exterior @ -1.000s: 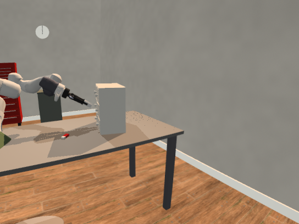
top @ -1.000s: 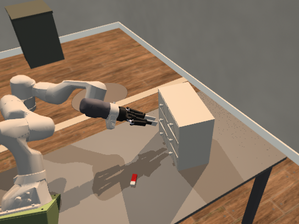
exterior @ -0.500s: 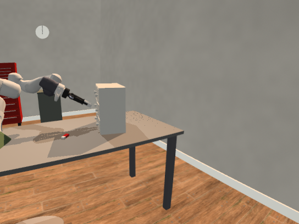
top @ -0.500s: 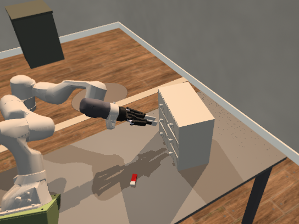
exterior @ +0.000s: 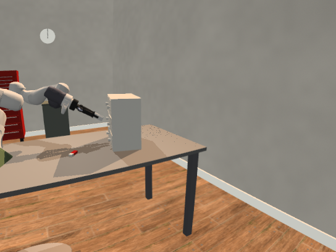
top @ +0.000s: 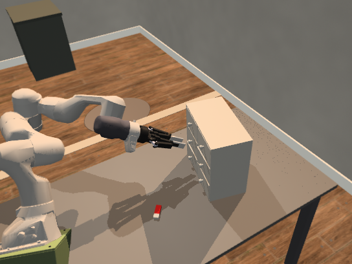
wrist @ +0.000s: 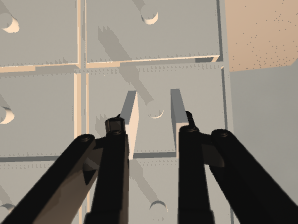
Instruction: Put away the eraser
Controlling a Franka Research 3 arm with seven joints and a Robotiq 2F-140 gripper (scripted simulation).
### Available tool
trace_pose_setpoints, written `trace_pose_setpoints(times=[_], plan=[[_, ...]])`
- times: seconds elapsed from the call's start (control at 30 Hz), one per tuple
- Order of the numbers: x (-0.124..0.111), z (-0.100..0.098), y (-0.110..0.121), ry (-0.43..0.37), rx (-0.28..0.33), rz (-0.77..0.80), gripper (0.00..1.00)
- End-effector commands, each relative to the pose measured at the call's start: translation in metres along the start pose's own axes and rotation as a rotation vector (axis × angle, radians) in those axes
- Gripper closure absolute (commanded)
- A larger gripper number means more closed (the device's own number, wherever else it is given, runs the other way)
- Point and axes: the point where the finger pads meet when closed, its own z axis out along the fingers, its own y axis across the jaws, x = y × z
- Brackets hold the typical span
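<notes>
Gripper (wrist: 154,125): fingers narrowly apart, astride a drawer knob (wrist: 156,114), gripping nothing.
Drawers: all shut.
Eraser (top: 157,211): below-behind, untouched.

Lighting is even and moderately bright, coming from above and from the arm's side. The beige rectangular table (top: 278,181) carries hard-edged, overlapping shadows: a long jagged one of the white jointed robot arm (top: 29,152) and a wedge spreading from the cream box-shaped drawer chest (top: 226,152). Shadow edges show stair-step pixelation. No glare or blur. In the wrist view, the drawer knobs cast diagonal shadows across the drawer fronts, and all stays sharp.
</notes>
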Motion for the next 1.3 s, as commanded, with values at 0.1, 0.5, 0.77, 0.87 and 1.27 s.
trace_pose_setpoints(times=[0.1, 0.5, 0.77, 0.87, 1.27], plan=[[0.0005, 0.0000, -0.0005, 0.000, -0.001, -0.003, 0.80], [0.0005, 0.0000, -0.0005, 0.000, -0.001, -0.003, 0.80], [0.0005, 0.0000, -0.0005, 0.000, -0.001, -0.003, 0.80], [0.0005, 0.0000, -0.0005, 0.000, -0.001, -0.003, 0.80], [-0.0031, 0.0064, -0.0005, 0.000, -0.001, -0.003, 0.80]])
